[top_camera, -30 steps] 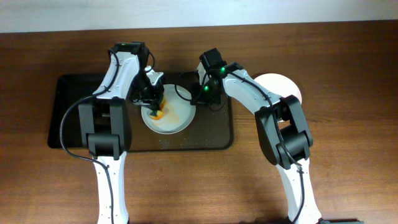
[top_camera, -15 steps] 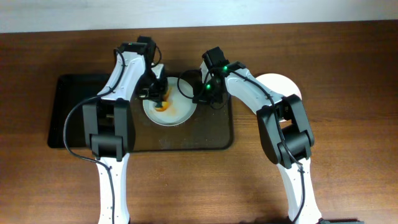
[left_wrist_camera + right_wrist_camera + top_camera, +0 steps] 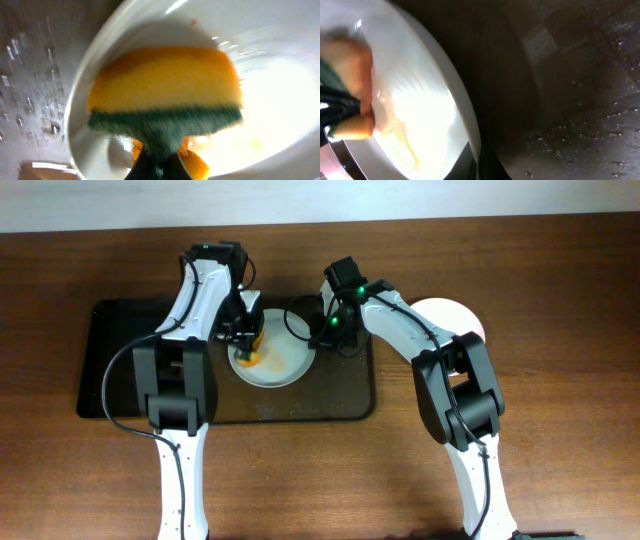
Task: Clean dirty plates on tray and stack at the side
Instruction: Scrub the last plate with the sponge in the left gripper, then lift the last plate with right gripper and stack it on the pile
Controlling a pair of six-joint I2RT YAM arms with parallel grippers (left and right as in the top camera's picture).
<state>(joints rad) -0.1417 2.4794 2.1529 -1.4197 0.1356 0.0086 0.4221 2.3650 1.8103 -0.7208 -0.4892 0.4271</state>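
Observation:
A white plate (image 3: 278, 360) with faint orange streaks lies on the dark brownish-grey tray (image 3: 340, 395). My left gripper (image 3: 247, 345) is shut on a yellow and green sponge (image 3: 165, 92) and presses it on the plate's left part (image 3: 270, 95). My right gripper (image 3: 322, 340) is shut on the plate's right rim (image 3: 472, 135). The sponge shows at the far left of the right wrist view (image 3: 350, 100). Another white plate (image 3: 450, 318) lies on the table right of the tray, half hidden by my right arm.
The left end of the tray lies partly under my left arm. The tray floor (image 3: 580, 100) is wet with droplets. Brown table all around; a pale wall edge runs along the back.
My left gripper has moved the sponge back and forth over the plate's left part. The plate shifted slightly on the tray. My right gripper keeps its hold on the rim.

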